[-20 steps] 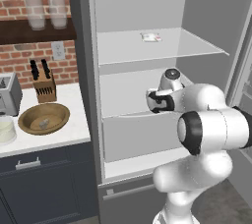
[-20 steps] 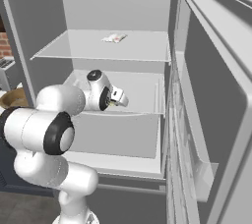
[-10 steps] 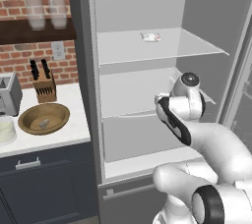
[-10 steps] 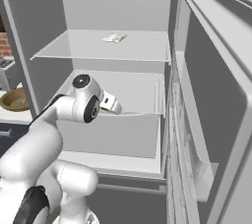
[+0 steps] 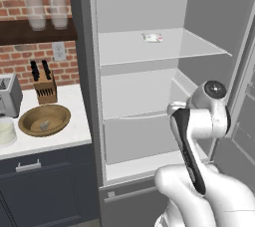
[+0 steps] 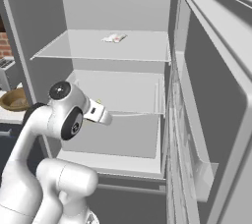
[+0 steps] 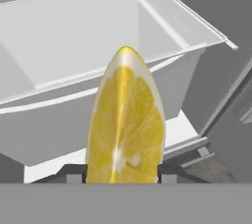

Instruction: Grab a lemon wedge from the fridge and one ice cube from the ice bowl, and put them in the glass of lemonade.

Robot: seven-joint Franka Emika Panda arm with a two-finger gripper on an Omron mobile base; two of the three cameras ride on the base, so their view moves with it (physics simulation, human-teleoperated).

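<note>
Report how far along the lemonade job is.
Done: the fridge stands open and the lemon wedge is off its shelf. In hand: the claw is shut on the wedge. Left: drop it in the lemonade, then fetch the ice cube from the ice bowl.

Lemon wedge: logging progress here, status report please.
Gripper shut on lemon wedge. Fridge open, drawer ahead. Ice bowl on counter. Nothing blocking.
</note>
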